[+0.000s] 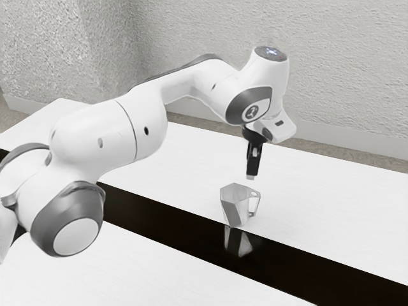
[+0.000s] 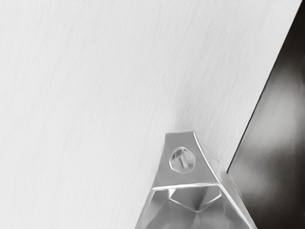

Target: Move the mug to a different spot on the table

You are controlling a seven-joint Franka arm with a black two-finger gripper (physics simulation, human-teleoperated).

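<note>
A faceted silver-grey mug (image 1: 238, 204) stands upright on the white table (image 1: 331, 197), right at the edge of a glossy black strip (image 1: 191, 223). Its handle points toward the exterior view's right. My black gripper (image 1: 252, 176) hangs straight down a little above the mug's rim, over the handle side, and touches nothing. In the wrist view the mug (image 2: 190, 207) sits just under my hand, its angular handle (image 2: 182, 160) lying over the white tabletop (image 2: 95, 95).
The black strip (image 2: 281, 143) runs across the table beside the mug and mirrors it. White tabletop stretches beyond the mug toward the wall (image 1: 344, 57), and another white band (image 1: 159, 274) lies in front of the strip.
</note>
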